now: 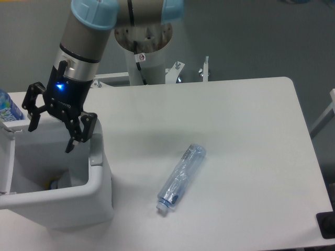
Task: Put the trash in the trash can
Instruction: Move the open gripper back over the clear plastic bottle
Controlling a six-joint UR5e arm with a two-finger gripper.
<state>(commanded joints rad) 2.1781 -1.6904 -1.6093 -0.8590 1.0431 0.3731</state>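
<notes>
The white trash can stands at the table's front left, its lid swung open to the left. My gripper hangs over the can's opening, jaws spread wide and empty. The crushed clear bottle with a blue-white cap lies on its side on the table, to the right of the can, cap toward the front. A small pale and yellow-blue item shows at the bottom of the can; I cannot tell what it is. The crumpled wrapper is not seen on the table.
A blue-labelled bottle stands at the far left behind the can's lid. The robot's white base column is at the table's back edge, with metal brackets beside it.
</notes>
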